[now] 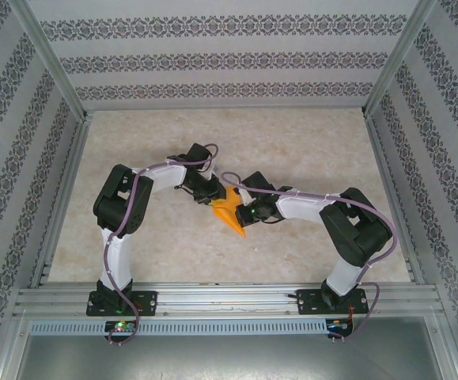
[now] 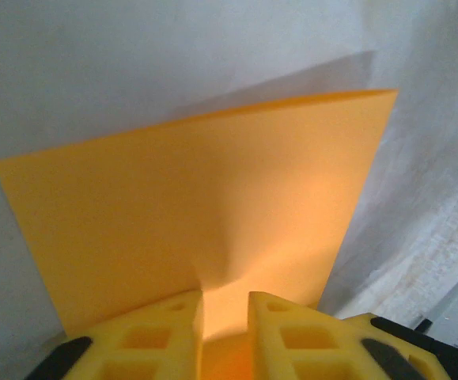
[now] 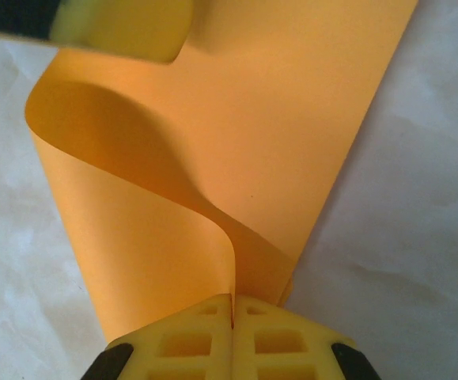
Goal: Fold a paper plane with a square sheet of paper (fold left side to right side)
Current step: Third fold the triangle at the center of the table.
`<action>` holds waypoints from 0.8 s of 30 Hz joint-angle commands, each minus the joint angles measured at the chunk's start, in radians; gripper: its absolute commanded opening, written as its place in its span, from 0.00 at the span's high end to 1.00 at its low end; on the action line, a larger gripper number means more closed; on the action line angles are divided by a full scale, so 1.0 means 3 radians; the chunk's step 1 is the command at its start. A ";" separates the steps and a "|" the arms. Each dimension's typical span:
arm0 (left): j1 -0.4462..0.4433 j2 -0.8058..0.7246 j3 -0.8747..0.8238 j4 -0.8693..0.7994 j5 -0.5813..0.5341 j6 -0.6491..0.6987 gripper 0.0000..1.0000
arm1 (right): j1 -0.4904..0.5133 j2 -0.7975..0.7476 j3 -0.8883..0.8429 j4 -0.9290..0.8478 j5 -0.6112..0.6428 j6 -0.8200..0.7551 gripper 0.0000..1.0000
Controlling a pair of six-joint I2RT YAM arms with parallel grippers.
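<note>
Matte orange paper — smooth, marbled tabletop, brushed metal rails

Pale marbled table, floral-striped walls.

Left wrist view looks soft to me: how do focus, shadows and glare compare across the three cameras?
Left wrist: the orange paper is soft-focused, glowing brighter just above the left gripper, its shadow falling on the table behind. Right wrist: the sheet's curl throws a dark shadow on itself, edges fairly sharp. Top external: even light, no glare.
</note>
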 commanded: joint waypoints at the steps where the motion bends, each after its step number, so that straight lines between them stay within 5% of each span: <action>1: 0.0013 -0.0059 0.0215 -0.0210 -0.0195 0.0170 0.74 | 0.0044 0.0132 -0.0066 -0.0146 -0.0029 -0.0031 1.00; 7: 0.0093 -0.0509 0.0014 -0.0039 -0.0258 0.0189 0.75 | 0.0042 0.0169 -0.0086 -0.0133 -0.0096 -0.0004 1.00; 16: -0.0004 -0.1294 -0.1160 0.0803 0.0090 -0.0080 0.83 | 0.0039 0.0210 -0.0099 -0.0106 -0.0128 0.0001 1.00; 24: -0.0307 -0.1178 -0.1432 0.1520 0.0292 -0.0543 0.83 | 0.0037 0.0235 -0.0101 -0.0115 -0.0123 0.0006 1.00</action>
